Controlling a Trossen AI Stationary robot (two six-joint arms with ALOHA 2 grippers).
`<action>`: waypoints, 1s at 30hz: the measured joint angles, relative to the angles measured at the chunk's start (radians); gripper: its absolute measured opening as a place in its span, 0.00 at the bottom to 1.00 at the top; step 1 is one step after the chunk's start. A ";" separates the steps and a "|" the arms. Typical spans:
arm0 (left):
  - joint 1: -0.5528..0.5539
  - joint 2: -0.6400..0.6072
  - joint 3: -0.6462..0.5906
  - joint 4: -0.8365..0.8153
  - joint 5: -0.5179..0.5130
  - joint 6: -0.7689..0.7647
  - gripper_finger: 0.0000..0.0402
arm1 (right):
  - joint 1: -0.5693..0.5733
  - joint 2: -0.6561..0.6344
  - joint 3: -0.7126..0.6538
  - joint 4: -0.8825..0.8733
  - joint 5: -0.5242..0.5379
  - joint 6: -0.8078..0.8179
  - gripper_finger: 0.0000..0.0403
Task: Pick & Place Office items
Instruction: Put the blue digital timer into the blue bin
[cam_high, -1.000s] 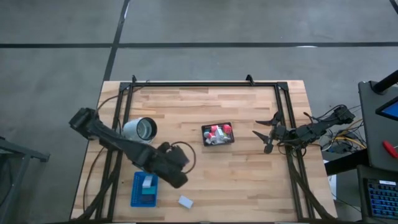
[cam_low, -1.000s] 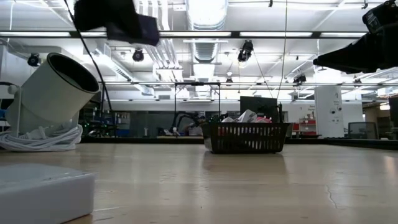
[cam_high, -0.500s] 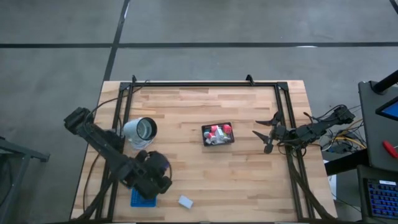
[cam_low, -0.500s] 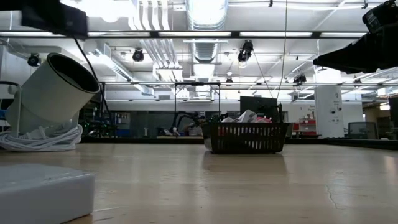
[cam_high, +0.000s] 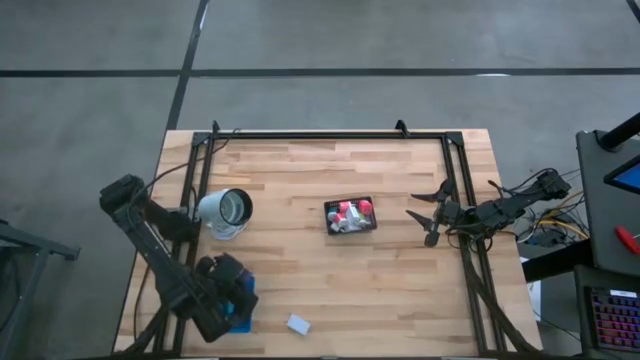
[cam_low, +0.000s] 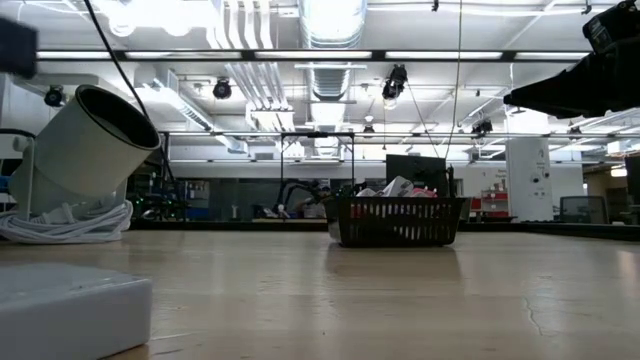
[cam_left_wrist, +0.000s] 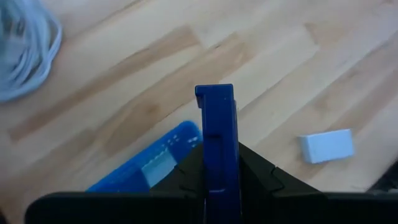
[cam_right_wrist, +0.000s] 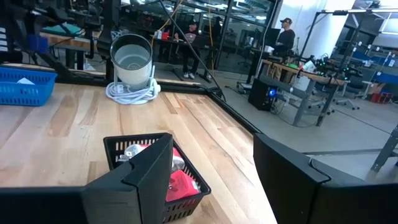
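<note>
On the wooden table (cam_high: 400, 270) stand 1 black mesh basket (cam_high: 350, 216) near the middle, 1 white cylinder lamp (cam_high: 226, 210) and 1 blue tray (cam_left_wrist: 146, 167) at the near-left corner. The left gripper (cam_left_wrist: 215, 163) hovers over that tray, its 2 fingers clamped on 1 flat navy block (cam_left_wrist: 217, 134) held upright on edge. 1 white block (cam_high: 298, 324) lies on the wood just beside the tray. Red, pink and white office items (cam_high: 349, 214) fill the basket — too jumbled to count. The right gripper (cam_high: 424, 216) waits at the right edge, fingers parted, holding nothing.

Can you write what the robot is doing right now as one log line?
left gripper: shut on navy block, above blue tray | right gripper: waiting open, right of basket
</note>
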 joint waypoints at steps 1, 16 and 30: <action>-0.008 0.000 -0.014 0.004 0.010 -0.027 0.16 | 0.000 0.000 0.000 0.000 0.000 0.000 0.54; -0.124 0.001 -0.211 0.323 0.158 -0.085 0.16 | 0.000 0.000 0.000 0.000 0.000 -0.002 0.54; -0.160 0.001 -0.375 0.619 0.207 -0.078 0.19 | 0.000 0.000 0.000 0.000 0.000 -0.002 0.54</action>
